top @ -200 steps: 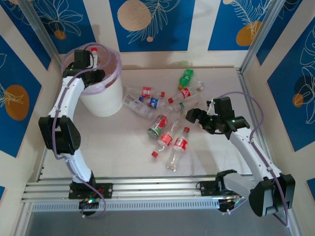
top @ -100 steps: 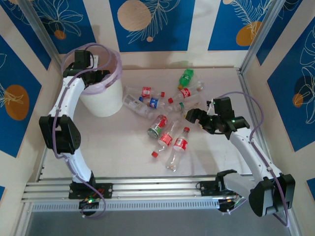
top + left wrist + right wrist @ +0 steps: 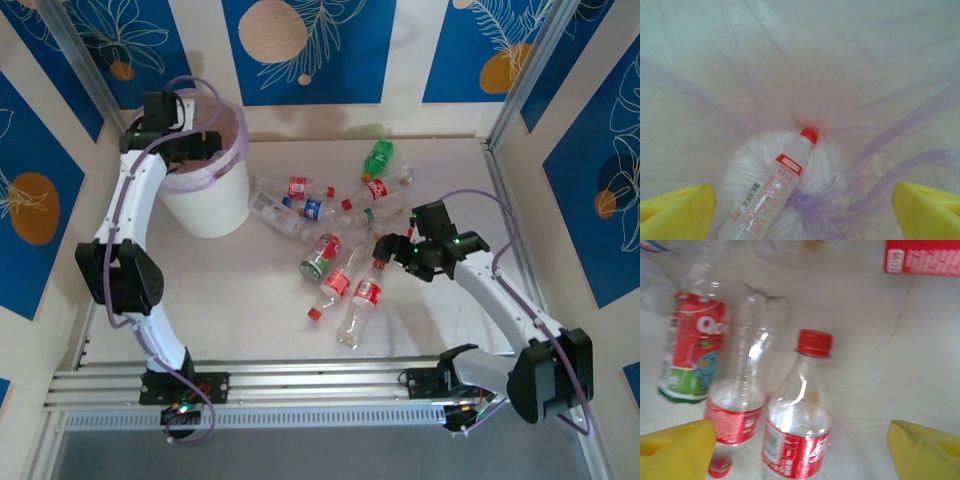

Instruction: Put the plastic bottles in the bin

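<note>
The left pincer (image 3: 801, 209) hangs over the mouth of the bin (image 3: 215, 205), its yellow pads (image 3: 675, 210) set wide apart with nothing between them. Directly below it, inside the bin, one clear bottle (image 3: 772, 192) with a red cap and a white label lies tilted on the bunched bottom of the pink bag (image 3: 865, 75) that lines the bin. The bin is a round white bucket standing on the bench (image 3: 240, 300).

The right pincer (image 3: 800, 447) is well apart from the bin, low over the scattered bottles (image 3: 310, 210). Its jaws are also wide apart and grip nothing. Beneath it lies a red-capped bottle (image 3: 800, 435) with a red label. Just beside that, on the side nearer the bin, lies a second clear bottle (image 3: 737, 410) with a red label, and its red cap (image 3: 719, 466) is on the neck at its lower end. Nearer the bin again is a bottle with a red and green label (image 3: 690, 360). The other bottles lie flat on the bench between the bin and the right pincer. One green bottle (image 3: 378, 157) lies at the far edge of the group, well apart from the bin.
</note>
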{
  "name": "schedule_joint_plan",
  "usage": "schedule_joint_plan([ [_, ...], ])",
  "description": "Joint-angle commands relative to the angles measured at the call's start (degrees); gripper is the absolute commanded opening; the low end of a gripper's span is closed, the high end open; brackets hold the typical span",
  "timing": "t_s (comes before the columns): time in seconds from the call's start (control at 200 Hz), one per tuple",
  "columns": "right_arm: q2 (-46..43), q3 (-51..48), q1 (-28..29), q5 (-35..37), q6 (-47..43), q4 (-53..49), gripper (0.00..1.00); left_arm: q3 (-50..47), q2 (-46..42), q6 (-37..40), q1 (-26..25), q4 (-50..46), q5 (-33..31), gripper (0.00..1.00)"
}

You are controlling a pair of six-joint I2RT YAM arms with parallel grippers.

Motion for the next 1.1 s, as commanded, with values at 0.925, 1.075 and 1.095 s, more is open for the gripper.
schedule_joint_plan([
  [0.925,20.1,-3.4,11.5,-1.1,12.1,8.6,0.80,-42.1,-42.6,-18.5,-20.8,8.3,10.5,0.88],
  [1.075,18.7,-2.7,11.5,-0.3,12.2,6.8,0.74,-50.8,-43.9,-21.6,-29.1,11.3,7.0,0.89],
  [1.095,18.5,-2.6,11.5,-0.2,12.3,6.3,0.73,-52.1,-44.3,-22.1,-29.6,12.5,7.5,0.89],
])
